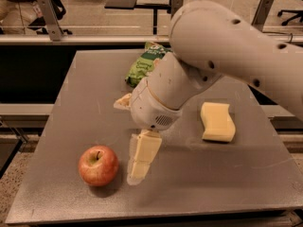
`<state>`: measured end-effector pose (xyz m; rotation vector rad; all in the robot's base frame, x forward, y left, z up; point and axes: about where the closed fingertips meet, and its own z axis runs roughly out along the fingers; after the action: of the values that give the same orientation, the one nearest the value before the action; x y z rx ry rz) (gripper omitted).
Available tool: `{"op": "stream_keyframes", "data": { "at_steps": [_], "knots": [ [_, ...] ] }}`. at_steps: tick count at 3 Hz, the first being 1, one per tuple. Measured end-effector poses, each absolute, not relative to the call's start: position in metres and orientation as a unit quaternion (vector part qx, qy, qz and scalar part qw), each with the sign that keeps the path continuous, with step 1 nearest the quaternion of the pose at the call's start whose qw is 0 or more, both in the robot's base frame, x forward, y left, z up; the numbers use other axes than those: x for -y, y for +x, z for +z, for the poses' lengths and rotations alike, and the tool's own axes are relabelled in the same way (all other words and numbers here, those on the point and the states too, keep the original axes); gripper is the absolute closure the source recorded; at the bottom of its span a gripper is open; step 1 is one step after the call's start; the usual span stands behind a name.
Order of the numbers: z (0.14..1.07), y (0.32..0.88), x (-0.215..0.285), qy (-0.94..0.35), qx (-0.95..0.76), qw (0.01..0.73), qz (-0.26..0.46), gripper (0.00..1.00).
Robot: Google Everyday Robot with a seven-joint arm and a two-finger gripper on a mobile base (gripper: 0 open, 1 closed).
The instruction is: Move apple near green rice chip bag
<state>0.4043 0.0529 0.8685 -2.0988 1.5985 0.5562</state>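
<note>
near left of grey tabletop (85, 103): round red-and-yellow apple (98, 165), free | tool (138, 167) just right of it, opening cannot tell | step: approach | next: grasp apple, carry toward far glossy green rice chip bag (143, 66)

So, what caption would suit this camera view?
Robot's tool hangs low beside the apple, with the green chip bag behind.
</note>
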Motion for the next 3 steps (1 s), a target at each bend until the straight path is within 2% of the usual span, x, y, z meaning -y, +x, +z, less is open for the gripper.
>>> {"op": "stream_keyframes", "data": {
  "at_steps": [3],
  "knots": [
    [0.846,0.381,-0.094,-0.782,-0.535,0.204,0.245,0.0]
  ]
}}
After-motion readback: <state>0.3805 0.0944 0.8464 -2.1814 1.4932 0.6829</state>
